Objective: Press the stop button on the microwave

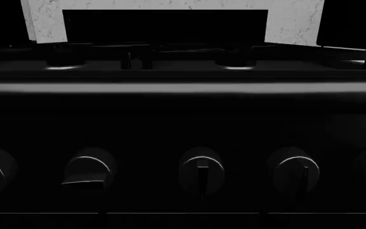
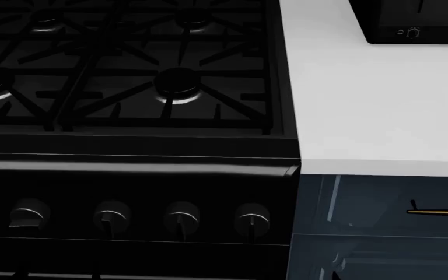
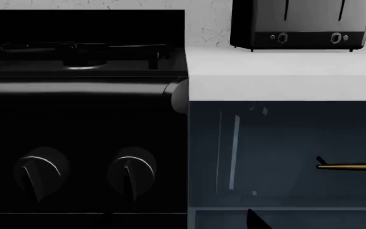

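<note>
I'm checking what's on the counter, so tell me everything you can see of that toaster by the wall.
The toaster is a dark, glossy metal-looking box standing upright on the white counter, at the back against the speckled wall, right of the black stove. Two slot-like vertical lines mark its face, and two small round knobs sit low on the front. Its top is out of frame. Nothing else touches it.

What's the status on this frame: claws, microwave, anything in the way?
Only the tips of the claws in view. Microwave and stop button not in any view. Ahead: black stove with front knobs, white counter, toaster at the back. Nothing seen obstructing.
</note>
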`<state>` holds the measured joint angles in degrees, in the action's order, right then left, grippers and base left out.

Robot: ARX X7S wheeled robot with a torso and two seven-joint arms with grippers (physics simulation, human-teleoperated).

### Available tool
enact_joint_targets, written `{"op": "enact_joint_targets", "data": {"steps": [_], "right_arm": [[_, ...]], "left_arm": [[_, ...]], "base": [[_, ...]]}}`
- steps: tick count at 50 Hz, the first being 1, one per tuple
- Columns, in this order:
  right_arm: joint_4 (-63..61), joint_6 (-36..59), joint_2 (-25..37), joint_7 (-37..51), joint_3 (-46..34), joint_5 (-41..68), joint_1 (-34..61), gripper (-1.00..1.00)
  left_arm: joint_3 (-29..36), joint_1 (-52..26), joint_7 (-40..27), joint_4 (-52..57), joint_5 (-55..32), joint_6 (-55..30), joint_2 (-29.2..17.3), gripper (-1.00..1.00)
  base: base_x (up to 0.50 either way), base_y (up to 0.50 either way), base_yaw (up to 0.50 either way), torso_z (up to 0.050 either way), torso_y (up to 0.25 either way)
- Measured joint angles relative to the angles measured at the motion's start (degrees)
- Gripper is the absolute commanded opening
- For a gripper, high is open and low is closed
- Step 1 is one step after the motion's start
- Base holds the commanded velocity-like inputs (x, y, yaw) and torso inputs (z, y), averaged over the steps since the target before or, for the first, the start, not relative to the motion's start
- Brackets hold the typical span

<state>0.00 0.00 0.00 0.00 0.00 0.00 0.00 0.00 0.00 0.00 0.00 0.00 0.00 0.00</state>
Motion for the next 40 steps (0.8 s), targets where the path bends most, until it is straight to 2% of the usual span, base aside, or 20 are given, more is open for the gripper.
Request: {"op": "enact_joint_targets", "data": {"steps": [20, 40], "right_arm": [[-4.4, 3.8, 5.2, 7.9, -6.3, 4.0, 1.1, 1.0], [-18.9, 16.0, 7.8, 11.6, -9.3, 2.0, 6.9, 1.0]], "left_arm": [[1.0, 0.2, -3.3, -4.8, -1.5, 2.1, -2.8, 1.0], [0.1, -5.3, -7.6, -30.7, -1.3, 12.2, -5.8, 1.0]], "base": [[0.0, 0.0, 0.0, 0.0, 0.0], [0.0, 0.0, 0.0, 0.0, 0.0]]}}
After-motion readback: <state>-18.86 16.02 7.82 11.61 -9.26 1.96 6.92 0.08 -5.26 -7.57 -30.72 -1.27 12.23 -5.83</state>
